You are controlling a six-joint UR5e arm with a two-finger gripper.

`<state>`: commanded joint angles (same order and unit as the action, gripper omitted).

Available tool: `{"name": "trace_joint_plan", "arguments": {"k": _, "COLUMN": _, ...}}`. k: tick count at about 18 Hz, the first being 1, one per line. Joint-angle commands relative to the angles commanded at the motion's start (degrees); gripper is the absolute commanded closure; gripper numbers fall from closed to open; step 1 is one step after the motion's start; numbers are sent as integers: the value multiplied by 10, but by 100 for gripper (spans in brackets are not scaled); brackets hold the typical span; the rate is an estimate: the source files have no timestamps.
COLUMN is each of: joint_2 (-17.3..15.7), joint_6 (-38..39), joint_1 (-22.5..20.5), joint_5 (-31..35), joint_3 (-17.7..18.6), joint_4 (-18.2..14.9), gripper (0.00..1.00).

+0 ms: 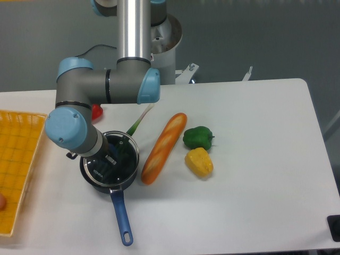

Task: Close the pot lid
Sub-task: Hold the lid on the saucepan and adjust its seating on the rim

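Observation:
The pot [123,180] is a small black saucepan at the table's front left, its long blue handle [121,215] pointing toward the front edge. The pot lid [127,164], a glass disc with a metal rim and white lettering, lies over the pot's mouth. My gripper [114,158] reaches down onto the lid's centre from the upper left. Its dark fingers hide the knob, and I cannot make out whether they are closed on it.
A baguette [163,147] lies just right of the pot, with a green pepper [198,137] and a yellow item [199,162] beyond it. A green onion [139,123] sticks out of the pot, and a red item [97,111] sits behind it. A yellow basket [16,159] fills the left edge.

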<state>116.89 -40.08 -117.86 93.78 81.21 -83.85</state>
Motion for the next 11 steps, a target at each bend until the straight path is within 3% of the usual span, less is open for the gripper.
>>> {"name": "trace_joint_plan", "arguments": {"k": 11, "joint_2": 2, "joint_6": 1, "joint_1": 1, "joint_5": -1, "joint_3": -2, "joint_4": 6, "gripper": 59}}
